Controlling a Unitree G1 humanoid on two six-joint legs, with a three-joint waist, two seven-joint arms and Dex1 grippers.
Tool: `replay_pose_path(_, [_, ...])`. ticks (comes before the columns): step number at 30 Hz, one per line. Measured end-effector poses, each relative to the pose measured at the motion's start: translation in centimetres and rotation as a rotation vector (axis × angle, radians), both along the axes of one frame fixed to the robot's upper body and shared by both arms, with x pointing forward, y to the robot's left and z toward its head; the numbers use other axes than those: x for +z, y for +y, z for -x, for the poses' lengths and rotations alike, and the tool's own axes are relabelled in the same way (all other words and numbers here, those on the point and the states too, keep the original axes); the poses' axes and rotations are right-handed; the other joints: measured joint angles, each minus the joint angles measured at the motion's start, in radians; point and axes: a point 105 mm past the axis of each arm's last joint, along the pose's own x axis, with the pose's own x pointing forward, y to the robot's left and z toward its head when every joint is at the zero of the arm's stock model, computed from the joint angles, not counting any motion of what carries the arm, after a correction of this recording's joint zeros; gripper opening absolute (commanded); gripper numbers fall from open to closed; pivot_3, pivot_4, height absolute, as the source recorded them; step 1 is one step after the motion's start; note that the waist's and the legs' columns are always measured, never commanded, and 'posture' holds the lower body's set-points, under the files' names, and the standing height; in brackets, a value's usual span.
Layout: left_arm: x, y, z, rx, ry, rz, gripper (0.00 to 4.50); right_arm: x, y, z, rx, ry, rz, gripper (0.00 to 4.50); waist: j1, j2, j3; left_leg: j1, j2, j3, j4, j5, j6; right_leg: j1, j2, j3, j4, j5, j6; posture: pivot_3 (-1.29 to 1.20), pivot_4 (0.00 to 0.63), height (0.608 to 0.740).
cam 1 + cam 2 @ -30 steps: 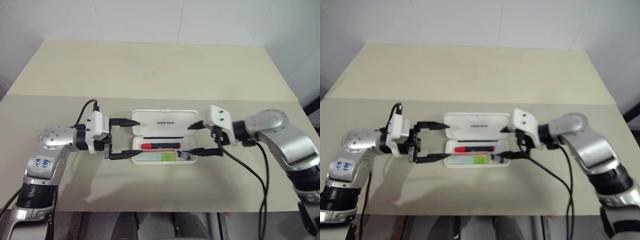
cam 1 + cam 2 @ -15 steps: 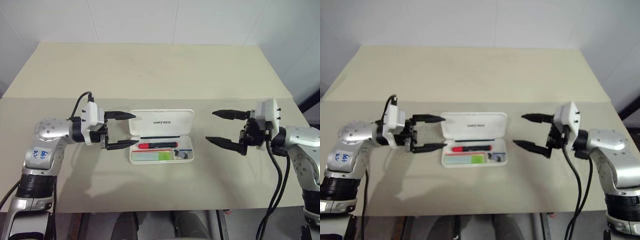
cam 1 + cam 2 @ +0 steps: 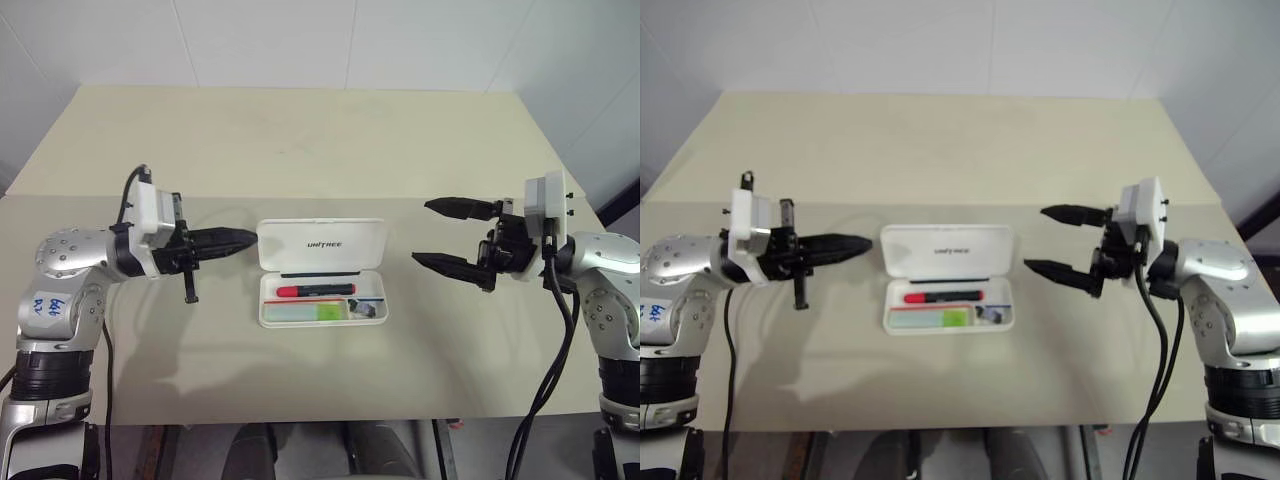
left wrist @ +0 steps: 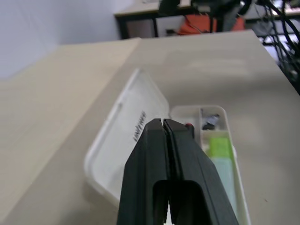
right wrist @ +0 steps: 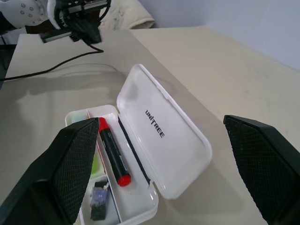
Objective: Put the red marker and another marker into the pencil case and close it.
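The white pencil case [image 3: 322,246] lies open in the middle of the table, its lid with "UNITREE" tilted back at a slant. In its tray lies the red marker [image 3: 315,290], black barrel with red cap. The other marker, with a light green cap [image 3: 326,313], rests in the front section of the tray. My left gripper [image 3: 250,240] is shut on nothing, level, its tip pointing at the lid's left edge and just short of it. My right gripper [image 3: 422,232] hangs open and empty to the right of the case, pointing toward it.
A small dark item [image 3: 368,310] sits in the tray's right compartment. The beige table [image 3: 320,150] stretches far behind the case, with a seam [image 3: 300,197] across it. Black cables [image 3: 555,340] hang from my right wrist.
My left gripper has closed and drawn back to the left, off the case. My right gripper has pulled away to the right of the case and stays open. The markers have not moved.
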Motion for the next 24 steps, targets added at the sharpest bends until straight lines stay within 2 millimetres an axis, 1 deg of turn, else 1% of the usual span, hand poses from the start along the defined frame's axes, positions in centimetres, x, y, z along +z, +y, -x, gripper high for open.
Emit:
replay_pose_path(2, [0.8,0.3,-1.0,0.066,-0.027,0.06,0.02,-0.4,0.2,-0.3,0.004,0.011,-0.004,4.5,0.001,0.0,0.0,-0.001,0.0,0.0,0.002,0.0,0.0,0.0,0.0,0.0,0.001,0.0,0.0,0.0,0.15,0.74])
replay_pose_path(3, [1.2,0.6,-1.8,0.117,-0.035,0.087,0.02,-0.4,0.5,-0.4,0.01,0.009,-0.003,4.5,0.001,0.0,0.0,-0.001,0.0,0.0,0.004,0.0,0.0,0.0,0.0,0.0,0.002,0.0,0.0,0.0,0.15,0.74])
replay_pose_path(6, [1.6,1.2,-3.5,0.228,-0.052,0.093,0.02,-0.2,0.8,-0.6,0.022,-0.006,-0.002,4.5,0.002,0.0,0.0,-0.001,0.0,0.0,0.007,0.0,0.0,0.001,0.0,0.0,0.003,0.0,0.001,0.0,0.15,0.74])
replay_pose_path(9, [0.3,1.3,-5.1,0.313,-0.034,0.056,0.02,-0.3,0.9,-0.8,0.026,-0.006,-0.006,4.5,0.001,0.0,0.0,-0.001,-0.001,0.0,0.008,0.0,0.0,0.002,0.0,0.0,0.003,0.001,0.002,0.0,0.15,0.74])
replay_pose_path(11, [-1.1,1.0,-6.2,0.35,0.0,0.025,0.02,-0.1,1.2,-0.8,0.036,-0.013,-0.009,4.5,0.002,0.0,0.0,-0.001,-0.001,0.0,0.008,0.0,0.0,0.002,0.0,0.0,0.003,0.001,0.002,0.0,0.15,0.74])
replay_pose_path(15, [-3.0,0.0,-6.8,0.34,0.052,-0.027,0.02,0.1,1.3,-0.8,0.037,-0.019,-0.009,4.5,0.0,0.0,0.0,-0.001,0.0,0.0,0.007,0.0,0.0,0.001,0.0,0.0,0.003,0.001,0.002,0.0,0.15,0.74])
replay_pose_path(17, [-3.6,-0.5,-7.0,0.323,0.073,-0.035,0.02,0.1,1.3,-0.8,0.036,-0.02,-0.009,4.5,0.001,0.0,0.0,-0.001,0.0,0.0,0.006,0.0,0.0,0.001,0.0,0.0,0.003,0.001,0.001,0.0,0.15,0.74])
replay_pose_path(20, [-3.8,-1.4,-7.1,0.28,0.071,-0.038,0.02,0.1,1.4,-0.8,0.033,-0.023,-0.011,4.5,0.002,0.0,0.0,-0.001,0.0,0.0,0.007,0.0,0.0,0.001,0.0,0.0,0.003,0.001,0.001,0.0,0.15,0.74])
replay_pose_path(24, [-3.4,-2.5,-6.2,0.164,0.074,0.003,0.02,0.1,1.4,-0.8,0.025,-0.022,-0.017,4.5,0.001,0.0,0.0,-0.001,0.0,0.0,0.007,0.0,0.0,0.001,0.0,0.0,0.003,0.001,0.001,0.0,0.15,0.74])
